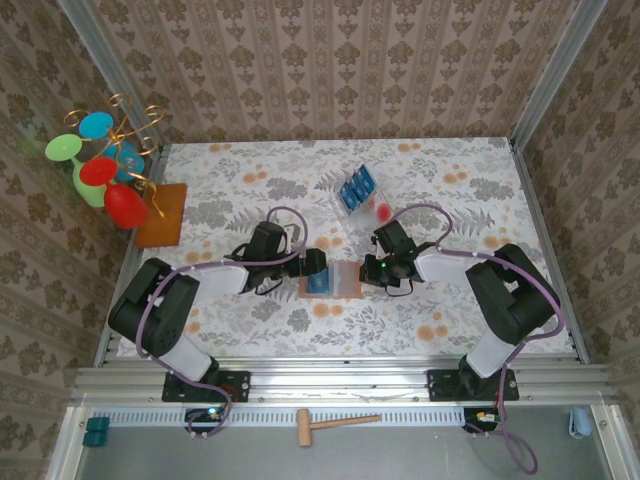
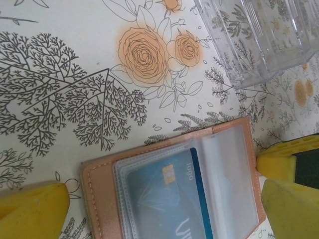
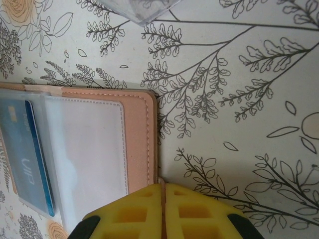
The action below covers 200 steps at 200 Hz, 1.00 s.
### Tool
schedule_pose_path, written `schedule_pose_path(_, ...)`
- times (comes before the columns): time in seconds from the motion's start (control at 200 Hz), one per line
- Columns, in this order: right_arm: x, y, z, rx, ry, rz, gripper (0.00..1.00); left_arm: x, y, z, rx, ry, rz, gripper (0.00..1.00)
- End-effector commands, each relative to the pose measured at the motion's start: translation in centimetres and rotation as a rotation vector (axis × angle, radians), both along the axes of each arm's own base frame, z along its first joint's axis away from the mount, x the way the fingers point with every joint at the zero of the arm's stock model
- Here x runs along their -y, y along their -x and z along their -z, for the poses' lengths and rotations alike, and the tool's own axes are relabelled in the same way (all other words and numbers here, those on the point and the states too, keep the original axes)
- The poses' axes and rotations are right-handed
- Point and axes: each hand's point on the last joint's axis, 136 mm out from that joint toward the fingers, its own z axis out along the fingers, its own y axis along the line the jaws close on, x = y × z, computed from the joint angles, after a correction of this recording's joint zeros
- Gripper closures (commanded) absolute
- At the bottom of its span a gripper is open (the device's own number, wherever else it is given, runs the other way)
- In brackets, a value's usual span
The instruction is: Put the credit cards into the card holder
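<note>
1. From above, the tan wallet (image 1: 338,282) lies open, low in the middle of the flowered table (image 1: 450,180), with a blue card (image 1: 318,282) in its left half. Spare cards (image 1: 357,187) sit in a clear tray (image 1: 372,212) just above it. The left gripper (image 1: 314,264) is at the wallet's left edge and the right gripper (image 1: 372,272) is at its right edge.
2. In the left wrist view, the wallet (image 2: 99,199) takes up the lower middle, and the blue card (image 2: 164,196) is tucked under a clear sleeve. The yellow fingers (image 2: 30,209) stand spread wide on either side, gripping nothing.
3. In the right wrist view, the wallet (image 3: 137,144) lies at the left, with a pale empty sleeve beside the card (image 3: 25,154). At the bottom edge the yellow fingers (image 3: 129,214) are pinched together on the wallet's right rim.
</note>
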Motion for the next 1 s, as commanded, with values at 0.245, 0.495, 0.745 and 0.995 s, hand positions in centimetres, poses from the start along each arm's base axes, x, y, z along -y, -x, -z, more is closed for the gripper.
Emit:
schedule_pose_path(0.245,-0.7,-0.6,0.9,-0.003,-0.009,0.012,1.00,2.6,0.7,-2.1,0.022,0.063,0.074,0.00)
schedule_pose_path(0.495,-1.0,-0.7,0.9,-0.002,-0.018,0.009,1.00,4.7,1.2,-6.1,0.088,0.145,0.096,0.00)
schedule_pose_path(0.745,-1.0,-0.7,0.9,-0.001,-0.019,0.009,1.00,7.7,1.9,-7.4,0.101,0.208,0.127,0.00)
schedule_pose_path(0.995,-1.0,-0.8,0.7,0.002,-0.025,0.011,0.98,10.5,2.7,-6.7,0.078,0.241,0.153,0.00)
